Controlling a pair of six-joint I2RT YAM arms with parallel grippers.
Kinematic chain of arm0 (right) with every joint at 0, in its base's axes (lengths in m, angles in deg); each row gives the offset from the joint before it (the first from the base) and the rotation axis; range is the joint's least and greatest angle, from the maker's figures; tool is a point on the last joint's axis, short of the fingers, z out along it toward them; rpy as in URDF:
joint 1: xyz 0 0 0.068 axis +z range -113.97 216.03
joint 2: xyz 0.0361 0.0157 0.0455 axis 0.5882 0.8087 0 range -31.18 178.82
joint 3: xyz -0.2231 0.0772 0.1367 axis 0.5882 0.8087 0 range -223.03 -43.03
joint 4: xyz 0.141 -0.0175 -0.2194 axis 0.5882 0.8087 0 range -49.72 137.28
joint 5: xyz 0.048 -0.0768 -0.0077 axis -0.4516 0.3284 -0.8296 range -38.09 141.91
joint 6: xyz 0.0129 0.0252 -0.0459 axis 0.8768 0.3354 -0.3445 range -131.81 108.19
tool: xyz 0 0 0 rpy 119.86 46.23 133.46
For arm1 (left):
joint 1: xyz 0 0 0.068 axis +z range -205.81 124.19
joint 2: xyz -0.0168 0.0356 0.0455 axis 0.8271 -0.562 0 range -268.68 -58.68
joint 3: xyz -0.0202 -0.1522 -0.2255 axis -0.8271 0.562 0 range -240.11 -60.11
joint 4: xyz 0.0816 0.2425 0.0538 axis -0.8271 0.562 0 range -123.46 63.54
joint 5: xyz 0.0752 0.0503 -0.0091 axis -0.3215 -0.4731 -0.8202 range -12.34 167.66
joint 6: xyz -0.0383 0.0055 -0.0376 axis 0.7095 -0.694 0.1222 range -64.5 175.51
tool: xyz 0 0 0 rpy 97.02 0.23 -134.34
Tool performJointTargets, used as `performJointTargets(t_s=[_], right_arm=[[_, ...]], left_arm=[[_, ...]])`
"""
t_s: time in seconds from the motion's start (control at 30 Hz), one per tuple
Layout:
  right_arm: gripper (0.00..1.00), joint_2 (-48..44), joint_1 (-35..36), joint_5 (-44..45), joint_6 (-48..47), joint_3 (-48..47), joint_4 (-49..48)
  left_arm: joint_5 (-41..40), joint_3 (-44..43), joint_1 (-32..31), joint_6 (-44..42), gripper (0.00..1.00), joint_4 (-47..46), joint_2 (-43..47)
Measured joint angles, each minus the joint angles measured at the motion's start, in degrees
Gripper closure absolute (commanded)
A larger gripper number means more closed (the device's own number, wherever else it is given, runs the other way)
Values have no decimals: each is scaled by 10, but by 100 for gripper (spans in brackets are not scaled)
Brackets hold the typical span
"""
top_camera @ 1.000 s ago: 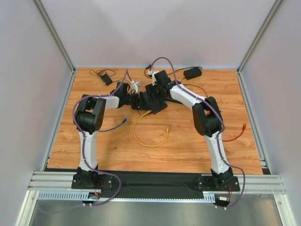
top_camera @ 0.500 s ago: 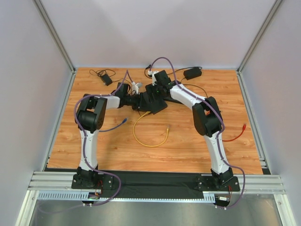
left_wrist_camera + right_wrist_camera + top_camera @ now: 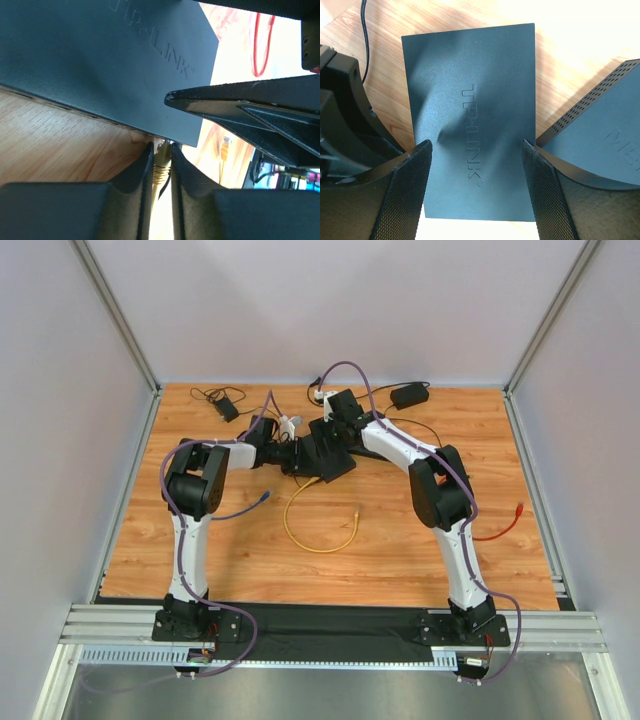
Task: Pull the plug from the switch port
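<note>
wooden table point(image 3: 400, 550), switch point(image 3: 470, 100), yellow cable point(image 3: 318, 549)

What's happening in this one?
The right gripper straddles the black TP-Link switch, a finger against each side, bracing it. The left gripper pinches the yellow plug at the switch's edge. The plug does not look pulled out yet; its yellow cable loops loose on the table.

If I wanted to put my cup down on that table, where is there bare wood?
The widest bare wood is at the front of the table, between the two arm bases, in front of the yellow cable. A smaller patch lies right of the right arm, behind the red cable. The back middle, around the switch, is crowded.
</note>
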Motion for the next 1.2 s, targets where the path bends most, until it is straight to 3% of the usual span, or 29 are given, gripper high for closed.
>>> performJointTargets(t_s=[0.2,1.2], right_arm=[[27,1,1,4,0,-2,2],[20,-25,17,10,-108,24,73]], left_arm=[[5,-6,1,1,100,9,-3],[-2,-15,1,-1,100,30,-3]])
